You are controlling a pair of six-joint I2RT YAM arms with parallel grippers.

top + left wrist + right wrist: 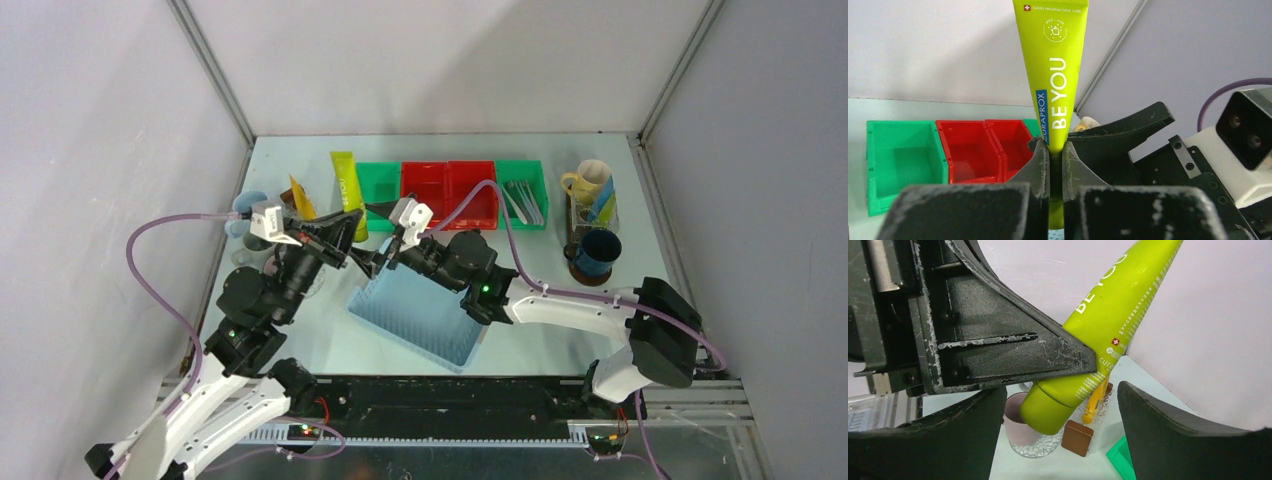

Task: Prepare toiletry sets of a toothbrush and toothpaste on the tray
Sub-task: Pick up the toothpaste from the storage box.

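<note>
**A:** What do the two arms have hold of?

**B:** The left tool (1055, 155) is clamped shut on a yellow-green toothpaste tube (1055, 75). It grips the tube near the cap end and holds it upright in the air, left of centre in the overhead view. The right tool (1060, 405) has its jaws wide apart on either side of the tube's cap end. Gaps show on both sides, so it grips nothing.

**A:** Where is the tray, and what is on it?

**B:** The tray (583, 278) lies near the middle of the overhead view, at the front. A dark blue mug (598, 250) stands on a brown coaster at the right, and a cream mug (587, 180) stands just behind. Nothing can be seen on the tray.

**A:** How far along is the task?

**B:** It looks early. The tube is not yet on the tray, apparently about to pass from one tool to the other. Several toothbrushes (525, 200) lie in a green bin (535, 172) at the back of the worktop (300, 340).
</note>
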